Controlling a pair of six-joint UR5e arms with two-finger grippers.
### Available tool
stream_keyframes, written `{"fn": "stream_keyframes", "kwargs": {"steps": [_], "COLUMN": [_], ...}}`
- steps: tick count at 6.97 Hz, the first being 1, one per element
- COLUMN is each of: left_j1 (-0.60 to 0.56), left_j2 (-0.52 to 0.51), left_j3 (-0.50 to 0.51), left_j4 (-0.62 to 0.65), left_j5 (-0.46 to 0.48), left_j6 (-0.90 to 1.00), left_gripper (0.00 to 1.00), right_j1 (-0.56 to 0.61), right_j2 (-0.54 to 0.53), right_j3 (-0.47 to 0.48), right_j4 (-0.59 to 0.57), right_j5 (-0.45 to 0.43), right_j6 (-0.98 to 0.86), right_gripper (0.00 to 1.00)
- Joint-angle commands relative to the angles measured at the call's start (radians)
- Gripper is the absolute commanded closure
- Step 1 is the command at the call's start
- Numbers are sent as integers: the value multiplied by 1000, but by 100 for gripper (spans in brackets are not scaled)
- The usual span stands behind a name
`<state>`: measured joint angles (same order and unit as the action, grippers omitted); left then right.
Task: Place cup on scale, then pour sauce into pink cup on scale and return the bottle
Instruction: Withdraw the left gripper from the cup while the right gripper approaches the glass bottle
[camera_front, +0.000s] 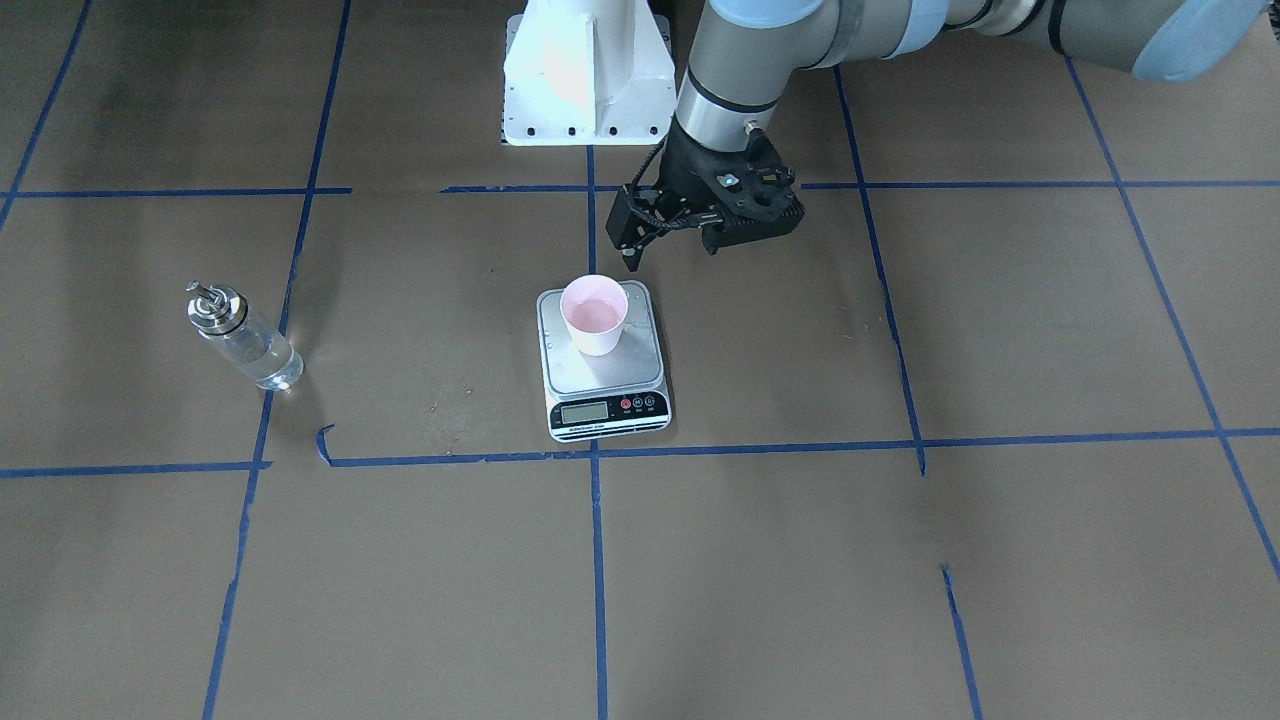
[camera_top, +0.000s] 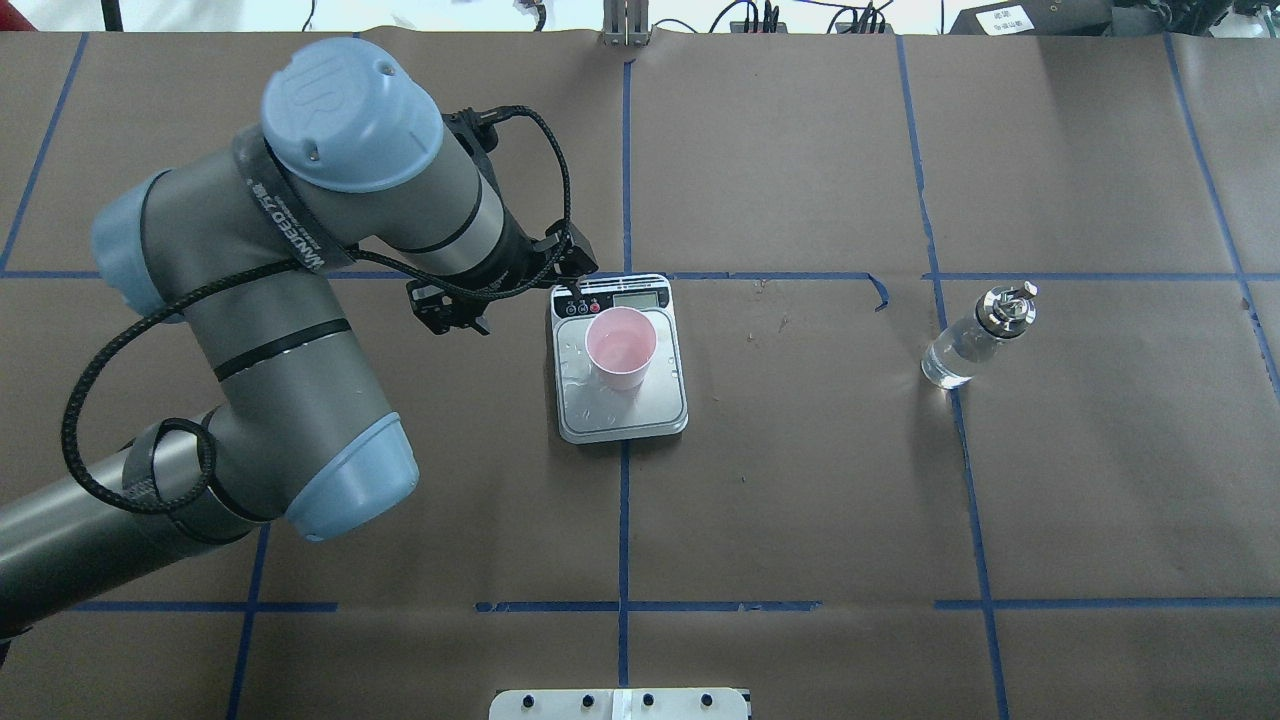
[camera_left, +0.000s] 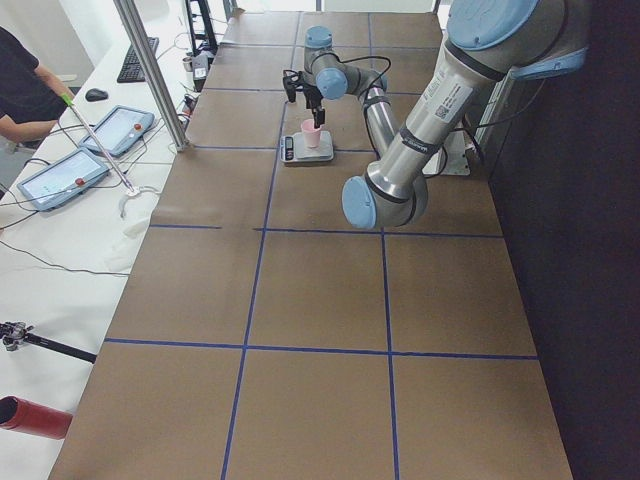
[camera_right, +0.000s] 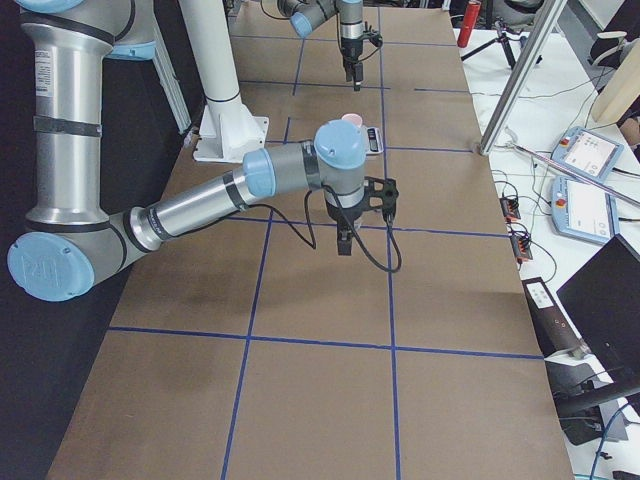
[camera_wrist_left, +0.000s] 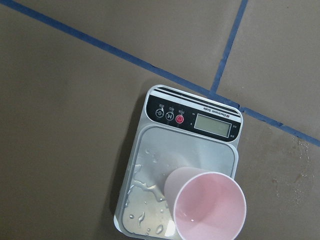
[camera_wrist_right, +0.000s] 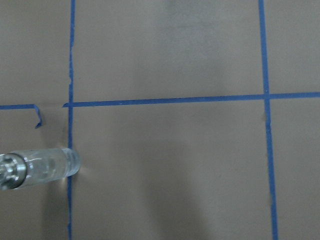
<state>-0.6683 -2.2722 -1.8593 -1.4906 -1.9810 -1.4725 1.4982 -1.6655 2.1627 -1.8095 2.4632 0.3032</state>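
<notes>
Cup (camera_front: 594, 315) stands upright on the silver plate of the scale (camera_front: 607, 408), away from the display; the bottle (camera_front: 243, 337) stands well apart on the desk (camera_front: 800, 560), toward the robot's right. The left end effector (camera_front: 634, 245) hangs just beside the scale, the right end effector (camera_right: 345, 243) above the desk; both are fully open.

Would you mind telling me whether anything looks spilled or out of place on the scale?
Yes: clear droplets lie scattered on the scale, on its weighing plate beside the cup, so liquid seems to have spilled. The cup stands upright, near the centre of the plate.
</notes>
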Motion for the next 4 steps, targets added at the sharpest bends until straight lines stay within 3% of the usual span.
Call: {"fn": "stream_keyframes", "kwargs": {"steps": [1, 2, 4], "left_j1": [-91, -140, -230], "left_j2": [130, 207, 270], "left_j3": [-111, -153, -161], "left_j4": [1, 0, 0], "left_j5": [-10, -36, -70], "left_j6": [163, 258, 400], "left_gripper": [0, 0, 0], "right_j1": [-145, -221, -506], "right_j2": [-16, -17, -77], "right_j3": [188, 224, 241], "right_j4": [43, 138, 462], "right_j5": [-13, -57, -359], "right_j6": [361, 501, 851], "right_gripper": [0, 0, 0]}}
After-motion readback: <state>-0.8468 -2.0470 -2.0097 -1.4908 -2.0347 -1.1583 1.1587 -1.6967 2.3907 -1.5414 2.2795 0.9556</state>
